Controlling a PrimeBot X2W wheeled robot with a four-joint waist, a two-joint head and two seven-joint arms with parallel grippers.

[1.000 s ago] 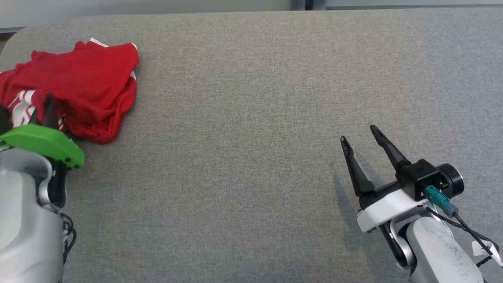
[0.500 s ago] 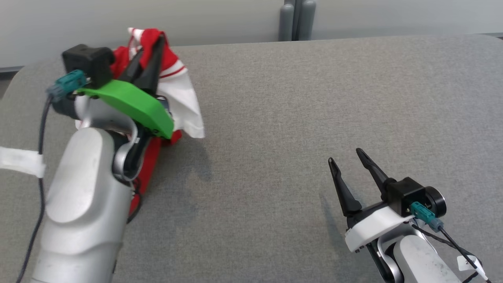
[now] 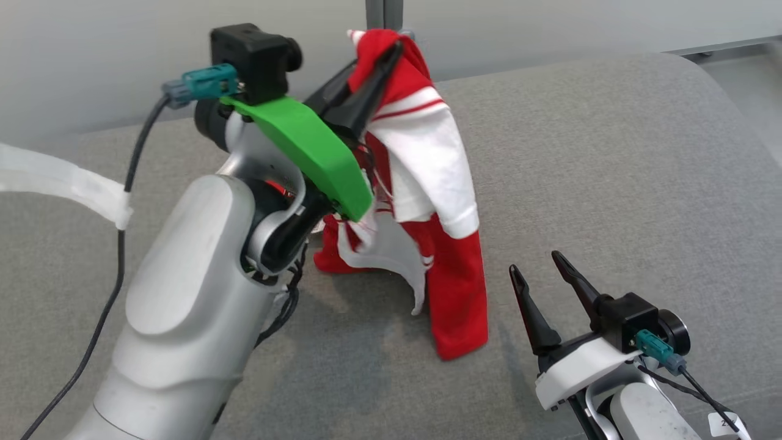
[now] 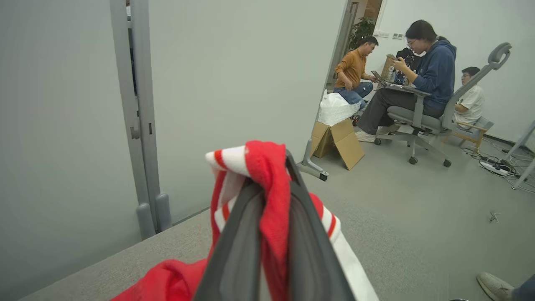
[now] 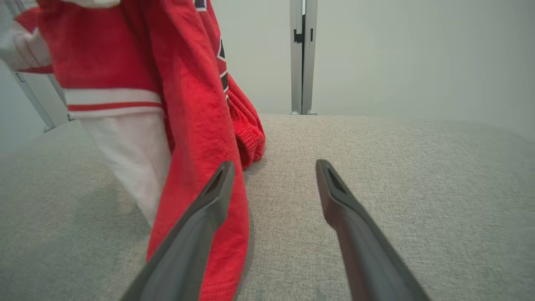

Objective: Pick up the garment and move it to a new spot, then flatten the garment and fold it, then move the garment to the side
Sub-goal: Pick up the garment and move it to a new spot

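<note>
Head view puts it plainly enough: the left claw (image 3: 391, 54) is up high over the middle of the worktop (image 3: 623, 159), its two dark fingers pressed together on a bunched fold of the red-and-white garment (image 3: 440, 165). From that pinch the cloth drops nearly straight down, so its long axis runs top to bottom. The lowest red panel looks to reach the grey surface, though I can't say whether it rests there or only brushes it. A white flap curls out partway down, on the side toward the left arm.

The right claw (image 3: 535, 264) sits low at the near right, fingers spread wide with nothing between them. The hanging cloth lies just to its left and a little ahead. In the right wrist view the red panel falls beside the finger on that view's left, partly behind it as the camera sees it. So the right arm is much the nearer one to the loose bottom end, while the left has the top.

For room, bare grey worktop runs off to the right and toward the far edge, where a pale partition (image 3: 550, 24) stands close behind. I'd judge the set-down wants to go right of centre, short of that far edge and the rounded right corner.
</note>
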